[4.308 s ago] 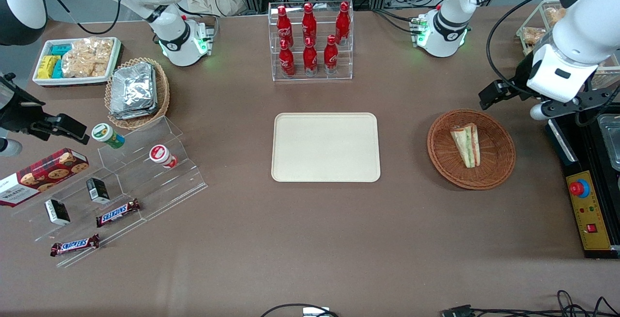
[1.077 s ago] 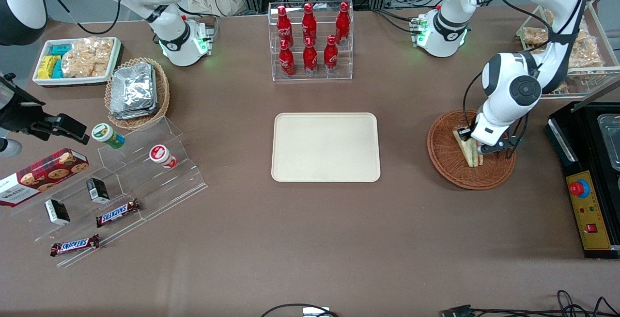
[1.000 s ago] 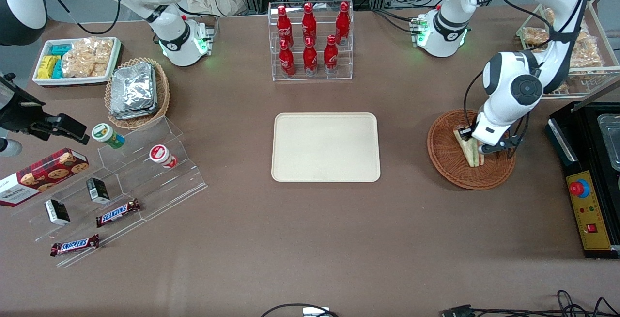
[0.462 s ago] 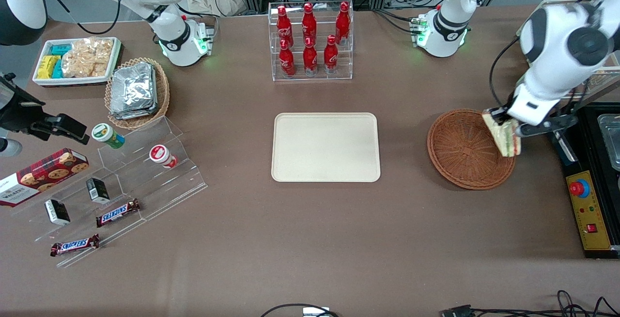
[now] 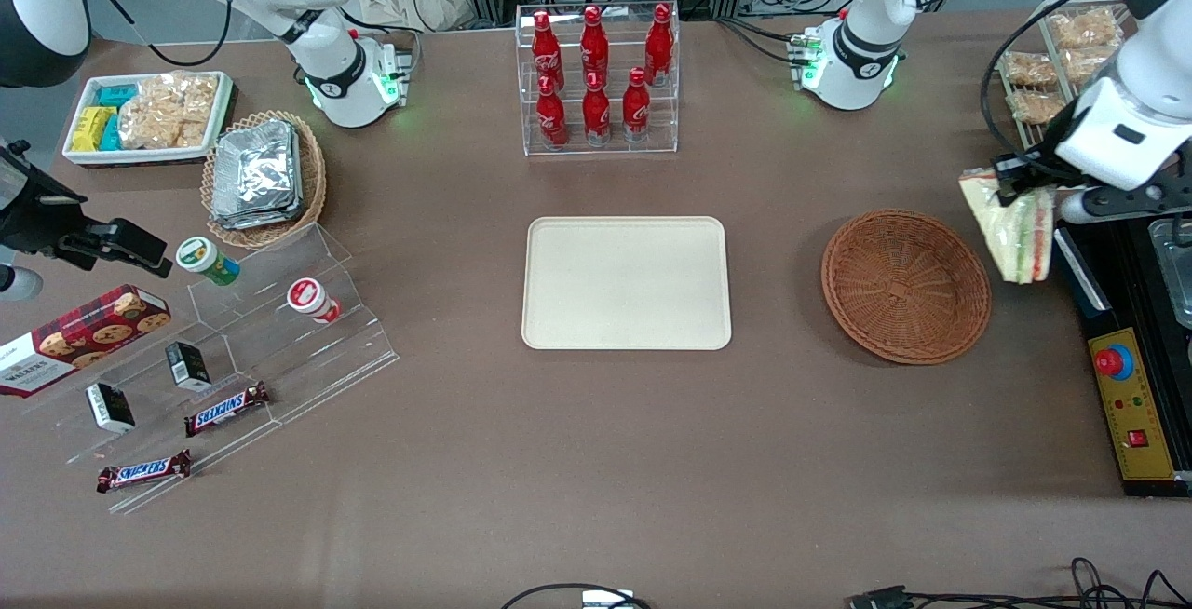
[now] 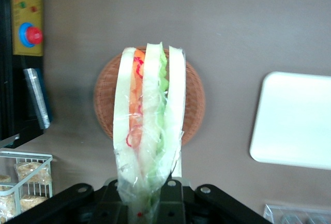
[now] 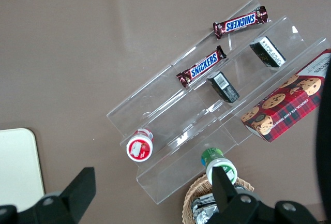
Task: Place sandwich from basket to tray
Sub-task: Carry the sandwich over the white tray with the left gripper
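Observation:
My left gripper (image 5: 1022, 188) is shut on the sandwich (image 5: 1013, 223), a plastic-wrapped wedge of white bread with green and red filling. It hangs high in the air, just past the basket's rim toward the working arm's end of the table. The wrist view shows the sandwich (image 6: 149, 125) held at its base in the gripper (image 6: 145, 200), with the basket (image 6: 192, 100) below it. The round brown wicker basket (image 5: 905, 286) holds nothing. The cream-beige tray (image 5: 626, 282) lies bare at the table's middle and also shows in the wrist view (image 6: 292, 120).
A black control box with a red button (image 5: 1115, 362) stands by the table's edge under the gripper. A wire rack of snack bags (image 5: 1052, 69) is nearby. A clear rack of red bottles (image 5: 596, 78) stands farther from the camera than the tray.
The gripper closed on the sandwich in the basket, lifted it out and carried it up and toward the working arm's end. The basket is now bare.

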